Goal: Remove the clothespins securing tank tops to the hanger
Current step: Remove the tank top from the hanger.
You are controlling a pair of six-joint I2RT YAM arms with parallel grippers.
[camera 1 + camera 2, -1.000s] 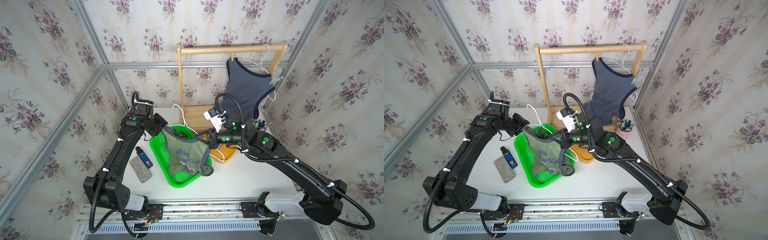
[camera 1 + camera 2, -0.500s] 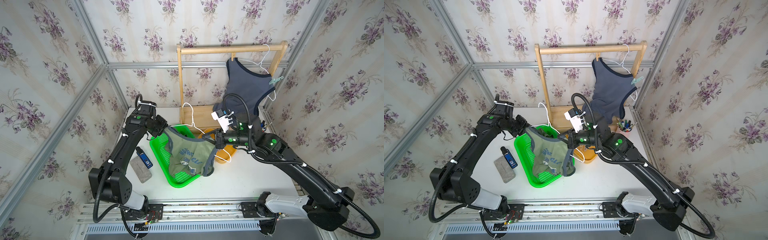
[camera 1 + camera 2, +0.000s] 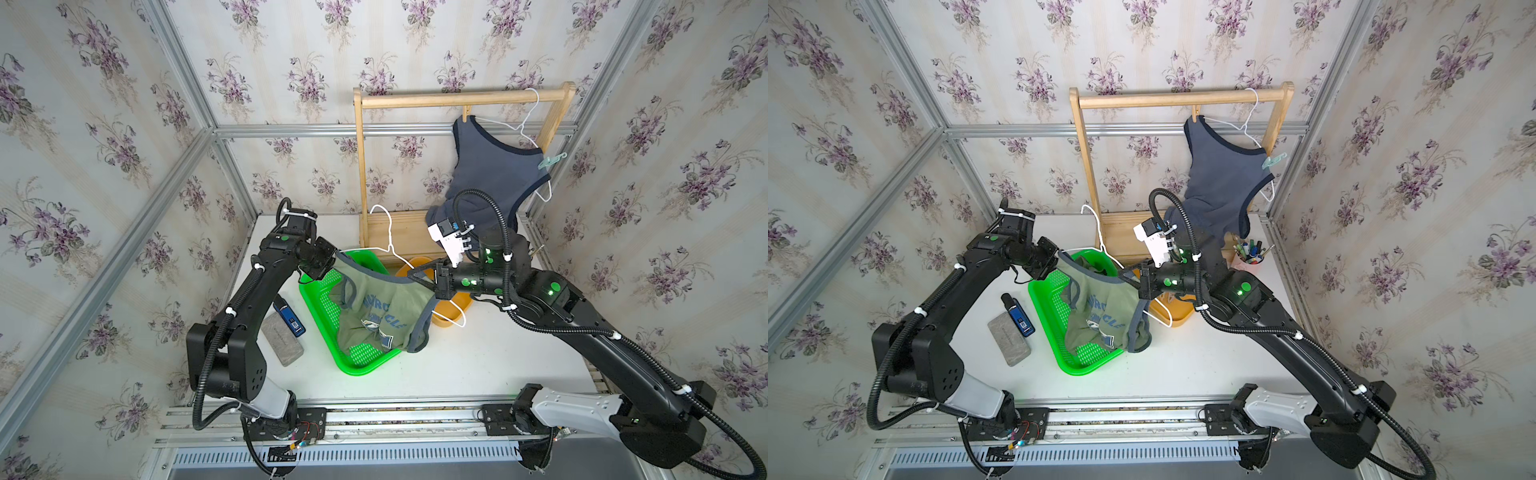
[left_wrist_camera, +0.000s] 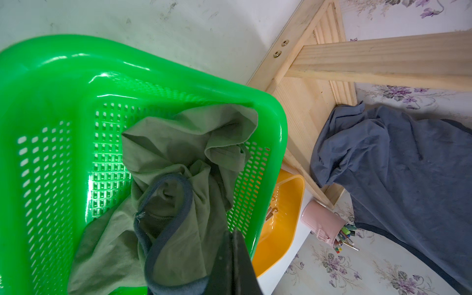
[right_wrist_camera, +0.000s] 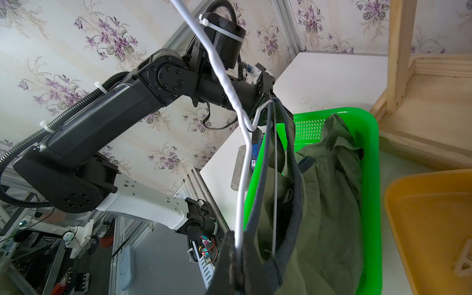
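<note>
Right wrist view: what's the right claw [image 5: 237, 260] on?

– Clamped tight on the white hanger [image 5: 242, 163] wire, w/ the navy trim of the olive tank top [image 5: 329, 194] pinched alongside. Prob. there to steady the frame so it can't swing.

– And the left claw [image 4: 233, 260]?

– Closed too, on that top's other strap, at the hanger's left tip. In both top views the shirt hangs stretched btwn the two claws. Its hem sags into the green basket [image 3: 353, 368], mid-worktop [image 3: 457, 365].

– Why hold it over the basket?

– My guess: once free, the cloth drops straight in.

– Any clothespins on it?

– None I can see; folds may hide one. A pale peg-like piece [image 5: 463, 263] lies in the yellow tray [image 5: 421, 217], right of the basket, so that's likely where pulled ones go.

– Rest of the job?

– Slate-blue tank top [image 3: 494, 174] hangs on a 2nd hanger [image 3: 528, 114] on the wooden rack [image 3: 457, 99], far right. Mint-green clothespin [image 3: 550, 160] pins its right shoulder. What looks like a tan clothespin [image 3: 466, 111] sits at the left strap, tho it's small. Neither claw is near them, so approx. half the work is left.
</note>
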